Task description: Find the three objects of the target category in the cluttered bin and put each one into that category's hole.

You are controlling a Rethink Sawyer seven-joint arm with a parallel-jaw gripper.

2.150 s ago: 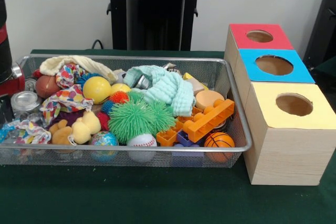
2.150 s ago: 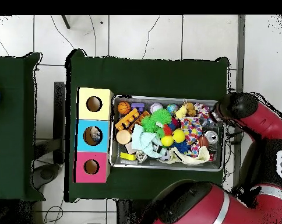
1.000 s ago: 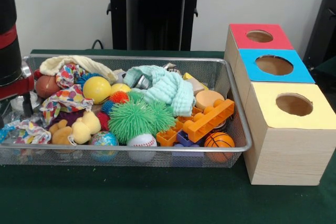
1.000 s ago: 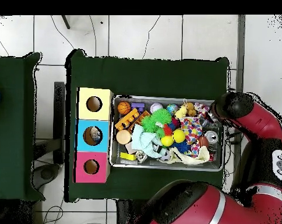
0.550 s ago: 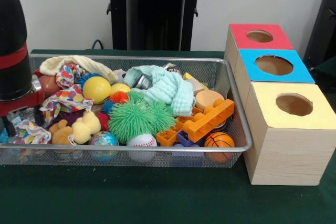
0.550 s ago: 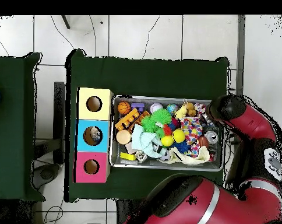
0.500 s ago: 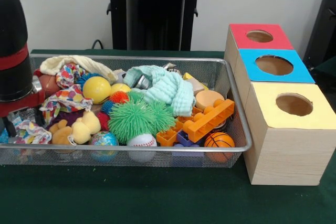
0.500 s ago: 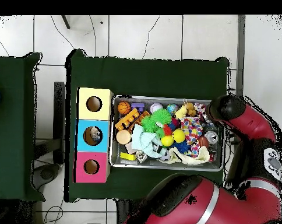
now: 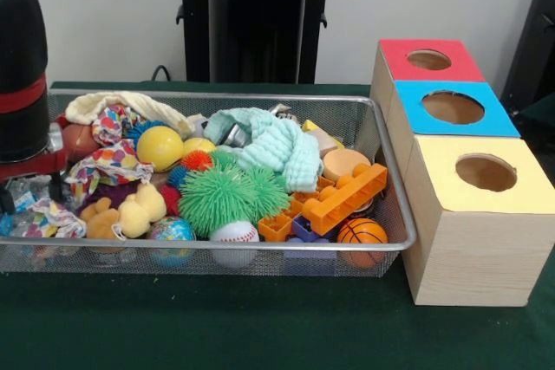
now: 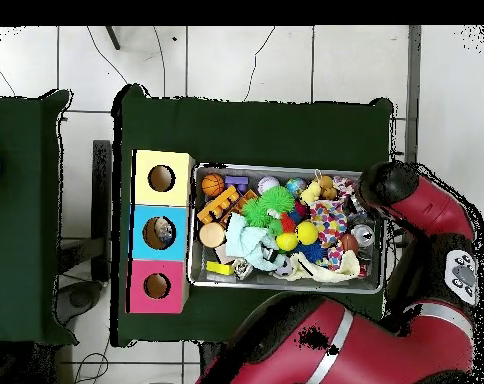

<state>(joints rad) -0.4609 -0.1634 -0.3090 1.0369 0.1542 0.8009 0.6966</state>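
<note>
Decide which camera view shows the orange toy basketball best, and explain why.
The front view: the basketball sits right behind the basket's near mesh wall, black seams showing. The overhead view shows only a tiny orange dot in the corner beside the yellow box.

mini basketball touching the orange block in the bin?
Touching. In the front view the orange block lies just behind the basketball, with no gap between them.

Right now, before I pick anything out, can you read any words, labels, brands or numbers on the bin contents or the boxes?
No readable text in either view.
The three boxes carry only plain coloured tops, no labels.
The patterned cloth has coloured shapes, no letters.
The arm shows a pale mark too small to read.
</note>
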